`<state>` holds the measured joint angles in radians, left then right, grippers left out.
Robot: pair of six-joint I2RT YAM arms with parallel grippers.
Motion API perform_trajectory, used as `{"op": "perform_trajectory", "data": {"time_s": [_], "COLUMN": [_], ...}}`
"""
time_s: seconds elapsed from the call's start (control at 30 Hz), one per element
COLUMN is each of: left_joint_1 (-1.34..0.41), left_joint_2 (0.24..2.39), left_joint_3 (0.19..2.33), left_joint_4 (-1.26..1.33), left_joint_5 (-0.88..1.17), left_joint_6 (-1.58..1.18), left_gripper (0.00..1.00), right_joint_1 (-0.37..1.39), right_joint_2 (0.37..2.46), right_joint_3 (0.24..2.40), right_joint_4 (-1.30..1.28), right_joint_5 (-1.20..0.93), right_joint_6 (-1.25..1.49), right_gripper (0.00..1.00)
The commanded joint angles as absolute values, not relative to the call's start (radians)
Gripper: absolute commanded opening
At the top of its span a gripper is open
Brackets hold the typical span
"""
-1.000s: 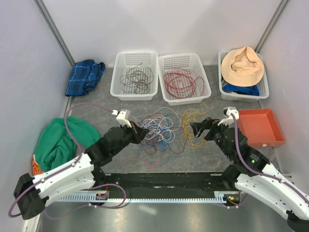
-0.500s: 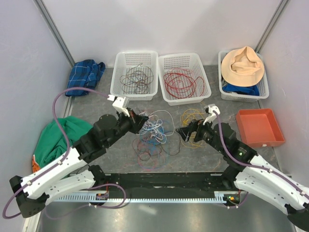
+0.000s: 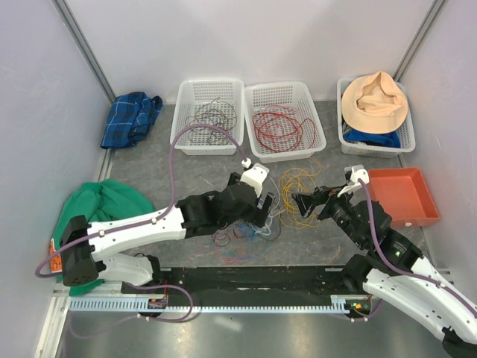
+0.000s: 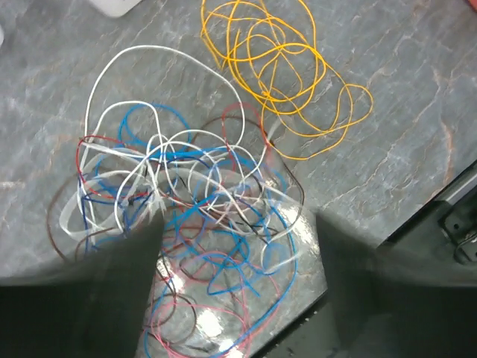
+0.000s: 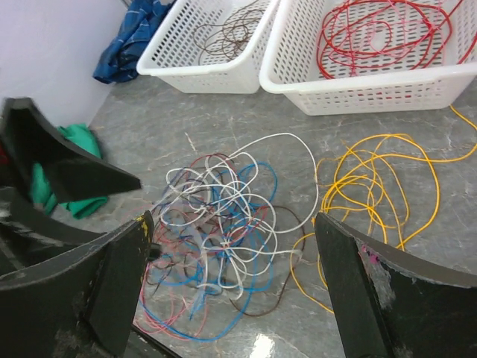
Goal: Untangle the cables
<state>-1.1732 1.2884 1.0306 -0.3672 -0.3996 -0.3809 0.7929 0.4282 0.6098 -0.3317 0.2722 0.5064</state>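
Tangled cables (image 4: pixel 186 186) are heaped at centre.
The right gripper (image 5: pixel 231 224) is held wide open; the left gripper (image 4: pixel 231 250), blurred, seemingly too.

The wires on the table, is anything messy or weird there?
Yes. The white, blue, red and brown cables are knotted in one heap on the table, while the yellow cables lie loose beside it. Nothing looks broken.

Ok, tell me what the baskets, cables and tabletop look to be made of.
Baskets: white moulded plastic, likely; slotted lattice walls, smooth, faintly shiny rims.
Cables: thin wire in coloured plastic insulation, probably; glossy, holding loose springy loops.
Tabletop: grey, veined like stone, with glare patches; could be real stone or a printed laminate, cannot tell.
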Motion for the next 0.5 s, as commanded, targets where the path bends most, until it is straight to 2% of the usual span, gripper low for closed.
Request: {"op": "perform_trajectory", "data": {"time_s": [0.0,0.2,0.27,0.33,0.4,0.47], "left_joint_1": [-1.18,-1.146,-1.077,-1.005,-0.902,-0.858], "left_joint_2": [1.168,0.971,0.864,0.818,0.798,0.811], "left_joint_3": [1.022,0.855,0.709,0.581,0.525,0.482], "left_joint_4": [-0.356,-0.293,-0.234,-0.16,-0.14,-0.133], "left_joint_5": [-0.54,-0.653,-0.608,-0.465,-0.328,-0.285], "left_joint_6": [-0.402,-0.559,-0.638,-0.754,-0.848,-0.893], "left_gripper": [1.0,0.99,0.97,0.96,0.97,1.0], "right_joint_1": [0.796,0.796,0.796,0.796,0.796,0.796], "right_joint_2": [0.449,0.456,0.451,0.446,0.445,0.451], "right_joint_3": [0.65,0.631,0.621,0.612,0.609,0.609], "right_joint_4": [-0.35,-0.328,-0.327,-0.325,-0.325,-0.325], "right_joint_5": [0.31,0.298,0.295,0.293,0.29,0.287], "right_joint_6": [0.488,0.5,0.506,0.509,0.508,0.509], "right_gripper": [0.97,0.97,0.97,0.98,0.98,0.98]}}
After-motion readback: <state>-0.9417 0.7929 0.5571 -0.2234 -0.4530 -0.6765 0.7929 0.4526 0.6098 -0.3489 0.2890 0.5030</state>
